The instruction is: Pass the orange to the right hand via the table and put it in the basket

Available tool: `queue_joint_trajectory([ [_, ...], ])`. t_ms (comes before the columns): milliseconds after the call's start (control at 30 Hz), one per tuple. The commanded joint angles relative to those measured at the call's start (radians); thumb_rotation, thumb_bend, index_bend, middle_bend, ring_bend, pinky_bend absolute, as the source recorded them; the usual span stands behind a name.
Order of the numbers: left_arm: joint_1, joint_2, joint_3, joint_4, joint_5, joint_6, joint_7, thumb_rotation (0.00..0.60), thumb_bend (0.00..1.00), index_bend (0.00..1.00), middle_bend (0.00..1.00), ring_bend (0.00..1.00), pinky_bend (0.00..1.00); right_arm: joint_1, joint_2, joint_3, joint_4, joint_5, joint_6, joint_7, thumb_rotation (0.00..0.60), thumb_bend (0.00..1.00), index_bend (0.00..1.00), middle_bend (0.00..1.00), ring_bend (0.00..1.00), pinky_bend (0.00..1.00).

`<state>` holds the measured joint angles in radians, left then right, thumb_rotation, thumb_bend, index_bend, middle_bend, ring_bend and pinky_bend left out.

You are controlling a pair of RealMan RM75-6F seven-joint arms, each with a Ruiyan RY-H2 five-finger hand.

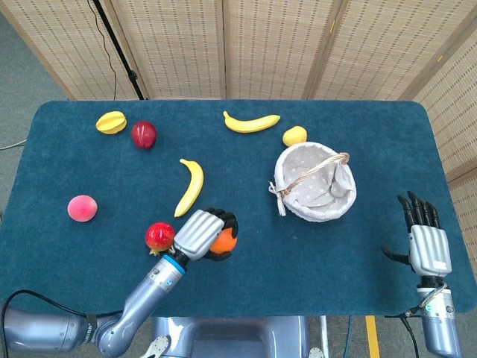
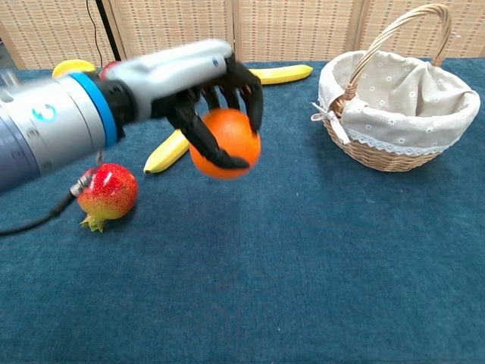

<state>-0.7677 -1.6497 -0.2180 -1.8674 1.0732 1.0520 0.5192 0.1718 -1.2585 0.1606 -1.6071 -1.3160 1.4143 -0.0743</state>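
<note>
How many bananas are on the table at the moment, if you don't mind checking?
2. One banana lies near the far edge, left of the basket. The other banana lies mid-table, beyond the left hand. None appears hidden.

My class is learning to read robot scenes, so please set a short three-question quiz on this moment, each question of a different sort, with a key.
1. True or false: the left hand holds the orange above the table, its fingers wrapped around it.
2. Multiple choice: which fruit lies nearest the basket? A. the peach B. the lemon C. the pomegranate
3. Fill in: the right hand is ____ and holds nothing.

Key: 1 true; 2 B; 3 open.
</note>
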Motion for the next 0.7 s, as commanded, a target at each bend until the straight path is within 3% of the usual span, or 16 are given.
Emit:
queue_joint_trajectory([
  [33,-0.003,-0.055,0.042,0.050,-0.014,-0.009,-0.014,0.600,0.34,0.67,0.56,0.45,0.53,-0.006,0.007,0.005,-0.003,0.005,0.006,0.010,0.600,0.03,0.01,0.00,0.00,0.00],
  [300,0.003,-0.161,0.079,0.209,0.021,-0.022,-0.098,0.600,0.34,0.67,0.56,0.45,0.53,-0.015,0.016,0.011,-0.008,0.008,0.017,0.021,0.600,0.03,0.01,0.00,0.00,0.00],
  [700,-0.015,-0.281,0.062,0.456,0.091,-0.086,-0.279,0.600,0.34,0.67,0.56,0.44,0.53,-0.021,0.021,0.017,-0.008,0.009,0.023,0.032,0.600,0.03,0.01,0.00,0.00,0.00],
])
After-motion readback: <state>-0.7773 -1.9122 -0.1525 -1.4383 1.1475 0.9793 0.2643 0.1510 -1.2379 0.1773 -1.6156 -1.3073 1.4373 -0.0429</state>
